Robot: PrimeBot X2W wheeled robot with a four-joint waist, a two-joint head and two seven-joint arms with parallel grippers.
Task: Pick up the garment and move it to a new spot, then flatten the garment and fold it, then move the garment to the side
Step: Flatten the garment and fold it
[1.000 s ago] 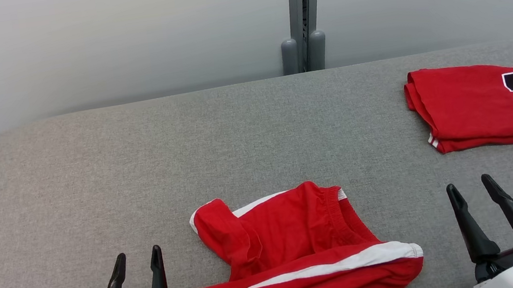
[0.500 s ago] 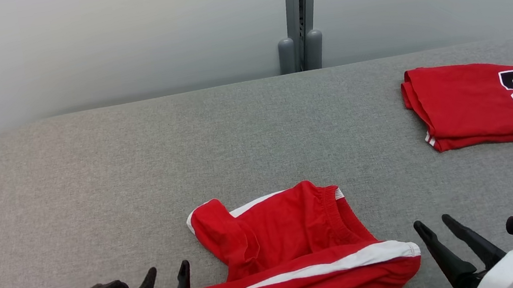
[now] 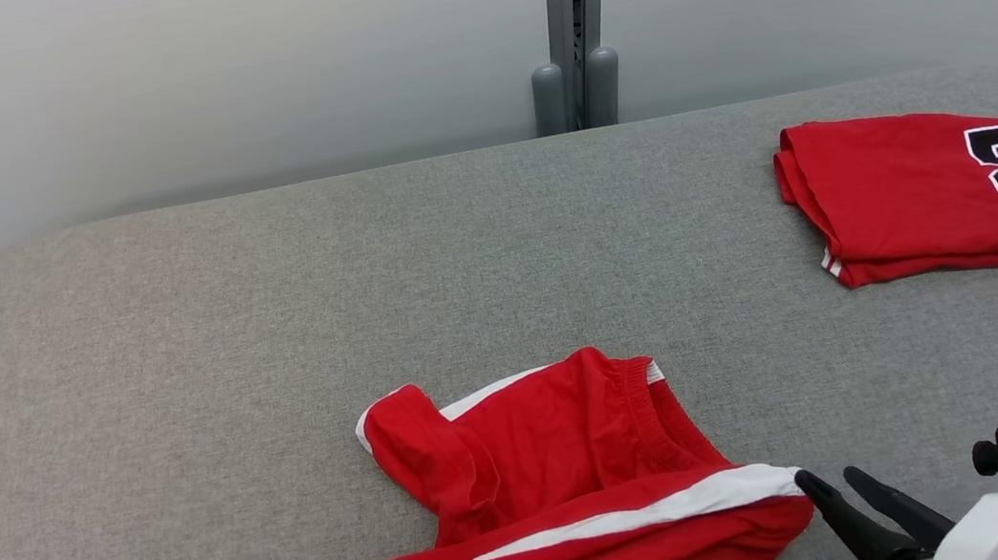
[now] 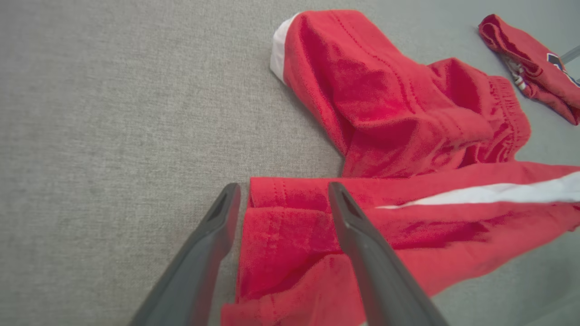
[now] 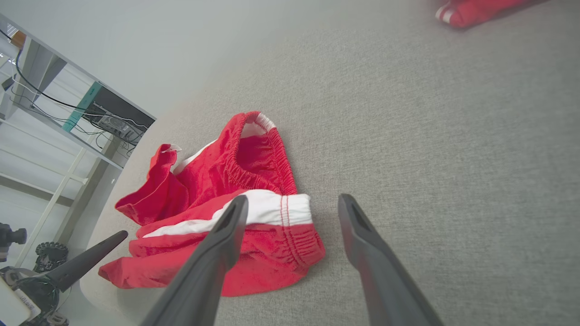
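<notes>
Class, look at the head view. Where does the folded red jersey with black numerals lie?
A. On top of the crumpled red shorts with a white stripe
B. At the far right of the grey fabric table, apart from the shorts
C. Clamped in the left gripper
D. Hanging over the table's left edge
B: the folded red jersey with black numerals rests at the far right of the grey fabric table, with bare table between it and the crumpled red shorts with a white stripe.

Bright, even light; wrist edges maybe warped
</notes>
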